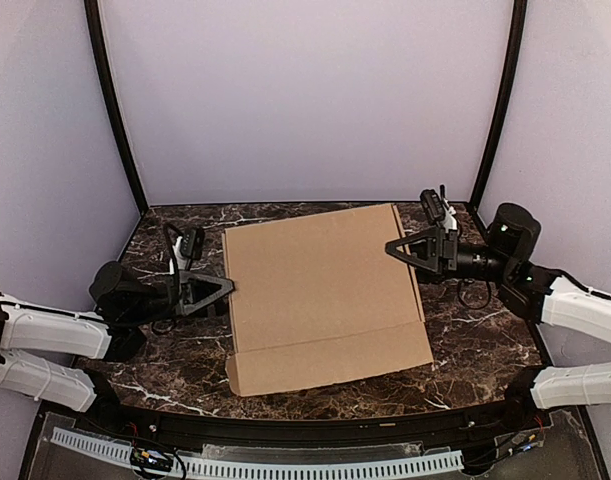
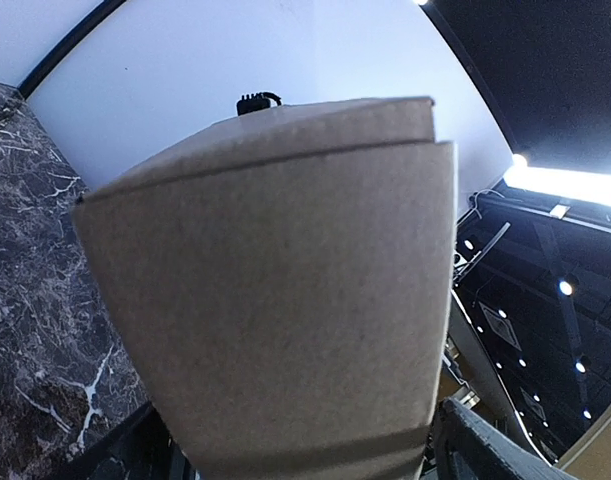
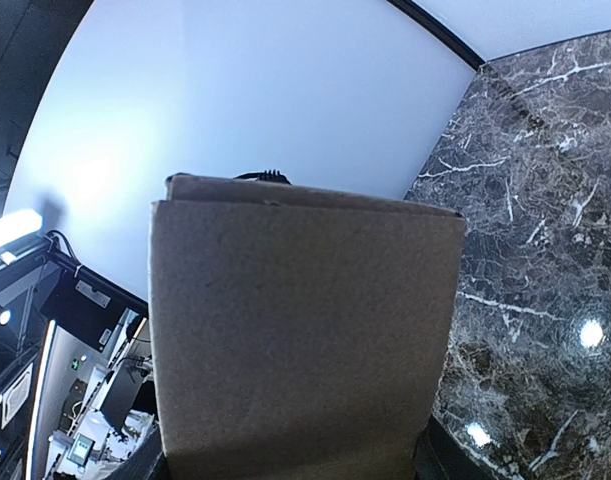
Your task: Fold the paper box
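Note:
The paper box (image 1: pixel 325 290) is a shallow brown cardboard box held up over the middle of the table, with a front flap (image 1: pixel 330 362) spread flat toward the near edge. My left gripper (image 1: pixel 230 285) is at the box's left edge, turned on its side. In the left wrist view the box's side wall (image 2: pixel 275 300) fills the space between the wide-open jaws of the left gripper (image 2: pixel 295 455). My right gripper (image 1: pixel 390 245) reaches over the far right edge. In the right wrist view the wall (image 3: pixel 295 330) spans from finger to finger of the right gripper (image 3: pixel 290 462), which is shut on it.
The box is held above a dark marble table (image 1: pixel 485 340), bare strips of which show on each side of it. Lilac walls and two black corner posts (image 1: pixel 115 110) close the back. A black rail (image 1: pixel 315 425) runs along the near edge between the arm bases.

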`<move>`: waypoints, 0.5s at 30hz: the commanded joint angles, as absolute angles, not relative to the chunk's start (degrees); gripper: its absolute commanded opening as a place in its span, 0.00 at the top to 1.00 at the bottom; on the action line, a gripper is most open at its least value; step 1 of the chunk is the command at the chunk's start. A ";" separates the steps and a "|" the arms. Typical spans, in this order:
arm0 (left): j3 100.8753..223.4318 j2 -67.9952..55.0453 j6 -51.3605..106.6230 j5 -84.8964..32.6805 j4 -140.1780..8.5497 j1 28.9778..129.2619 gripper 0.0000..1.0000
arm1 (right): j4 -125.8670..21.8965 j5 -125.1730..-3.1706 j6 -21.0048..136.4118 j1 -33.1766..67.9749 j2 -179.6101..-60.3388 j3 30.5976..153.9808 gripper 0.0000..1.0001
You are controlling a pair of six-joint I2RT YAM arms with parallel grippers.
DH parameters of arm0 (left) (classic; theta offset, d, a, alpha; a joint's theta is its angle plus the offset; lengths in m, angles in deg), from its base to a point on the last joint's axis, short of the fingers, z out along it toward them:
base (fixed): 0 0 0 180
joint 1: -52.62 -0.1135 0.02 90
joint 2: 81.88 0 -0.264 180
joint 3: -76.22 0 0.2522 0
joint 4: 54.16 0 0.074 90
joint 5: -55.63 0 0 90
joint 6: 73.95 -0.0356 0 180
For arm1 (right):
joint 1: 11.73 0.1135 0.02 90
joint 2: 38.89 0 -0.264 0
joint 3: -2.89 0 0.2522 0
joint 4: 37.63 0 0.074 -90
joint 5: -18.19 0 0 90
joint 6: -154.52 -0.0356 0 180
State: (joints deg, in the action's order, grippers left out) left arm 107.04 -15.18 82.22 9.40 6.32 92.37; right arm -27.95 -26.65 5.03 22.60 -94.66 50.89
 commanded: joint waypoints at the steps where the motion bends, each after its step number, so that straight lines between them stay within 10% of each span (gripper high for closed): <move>1: 108.10 -15.25 83.99 12.24 8.36 92.26 0.14 | -29.36 -27.75 8.17 22.42 -93.75 54.42 0.70; 10: 110.18 -14.18 86.58 13.29 8.16 92.26 0.70 | -36.23 -30.23 12.01 23.70 -92.71 56.19 0.67; 15: 110.11 -13.08 88.30 11.92 9.14 92.26 0.99 | -40.52 -30.16 16.29 23.84 -92.03 57.72 0.48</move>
State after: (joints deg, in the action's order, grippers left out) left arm 108.73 -13.52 85.96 12.09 7.28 92.10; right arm -36.28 -29.33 10.72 23.04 -92.78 55.53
